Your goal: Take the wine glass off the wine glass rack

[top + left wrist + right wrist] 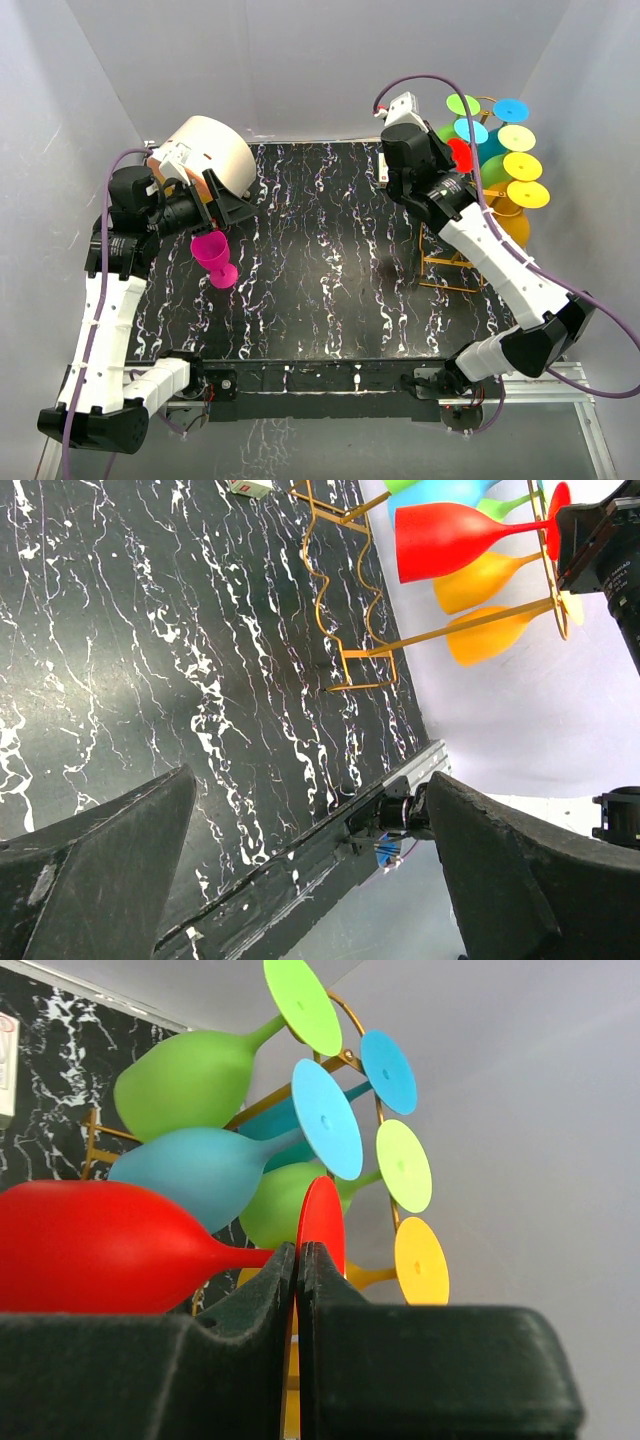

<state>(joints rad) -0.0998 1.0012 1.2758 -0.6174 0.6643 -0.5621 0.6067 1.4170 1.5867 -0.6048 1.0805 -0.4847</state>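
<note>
Gripper of the left arm [310,780]: jaws spread wide, with nothing between them. In the top view a round cream drum [215,150] lies directly behind this gripper, touching or very nearly touching the wrist. A pink glass [215,258] sits on the table [330,260] just ahead of and below the fingertips, apart from them. It leans in that view, and whether it stands on its foot cannot be told. The left wrist camera looks out between the open fingers across the black, white-veined tabletop.

Right gripper [298,1250]: jaws closed almost completely, pinching the thin stem of the red glass [100,1245]. In the right wrist view the red bowl extends to the left of the fingers and the red foot disc rises just past the fingertips.

The red glass is at the rack [89,1150], on the side nearest the gripper. Whether its foot rests on the wire cannot be told. Beyond the fingertips, the gold wire frame carries the other glasses: a green glass [190,1085] and a blue glass [200,1165] close above the red bowl, and a yellow glass [420,1260] farther right. The top view shows their round feet uppermost at the top of the rack.
</note>
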